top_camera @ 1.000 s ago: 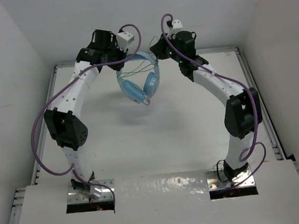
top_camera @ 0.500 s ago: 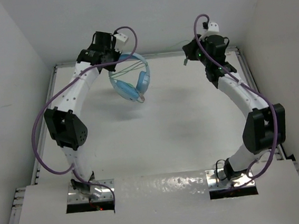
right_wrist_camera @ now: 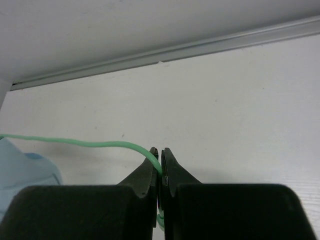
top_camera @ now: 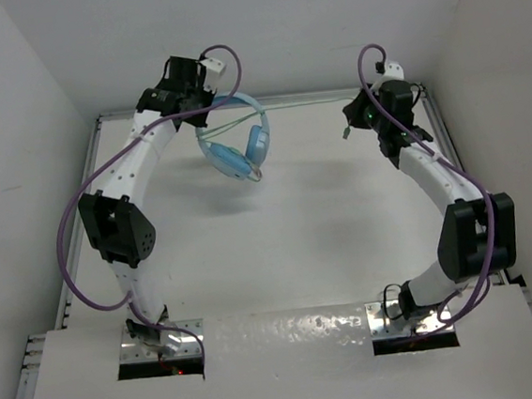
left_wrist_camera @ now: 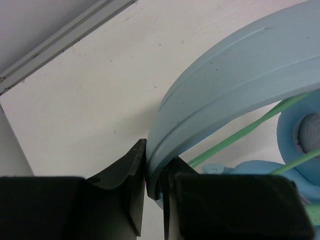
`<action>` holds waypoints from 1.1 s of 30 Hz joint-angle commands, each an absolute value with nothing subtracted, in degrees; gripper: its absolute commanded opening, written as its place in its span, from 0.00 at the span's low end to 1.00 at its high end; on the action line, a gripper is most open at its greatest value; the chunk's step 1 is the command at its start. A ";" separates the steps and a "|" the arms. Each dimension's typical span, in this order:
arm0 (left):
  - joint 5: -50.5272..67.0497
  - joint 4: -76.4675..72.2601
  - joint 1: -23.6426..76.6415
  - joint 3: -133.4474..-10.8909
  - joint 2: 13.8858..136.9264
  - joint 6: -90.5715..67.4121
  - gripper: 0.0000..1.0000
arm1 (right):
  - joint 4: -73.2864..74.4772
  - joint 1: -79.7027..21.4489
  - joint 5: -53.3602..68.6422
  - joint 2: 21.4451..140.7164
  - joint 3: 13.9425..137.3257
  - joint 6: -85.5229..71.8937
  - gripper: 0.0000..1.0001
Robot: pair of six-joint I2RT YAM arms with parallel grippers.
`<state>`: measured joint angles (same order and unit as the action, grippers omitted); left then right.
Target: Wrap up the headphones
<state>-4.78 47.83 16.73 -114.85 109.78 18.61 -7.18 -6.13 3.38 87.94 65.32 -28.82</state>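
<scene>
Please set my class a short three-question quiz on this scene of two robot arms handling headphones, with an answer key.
1. True or false: the left gripper is shut on the headband of the headphones.
2. What is pinched in the right gripper? A) a sponge B) the thin cable C) nothing
3. Short answer: what colour is that cable?

Key: 1 true; 2 B; 3 green.
</scene>
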 commanded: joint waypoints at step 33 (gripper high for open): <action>-7.93 46.67 14.41 -131.58 117.16 -10.63 0.00 | -19.69 -49.75 9.16 110.55 84.10 -23.91 0.00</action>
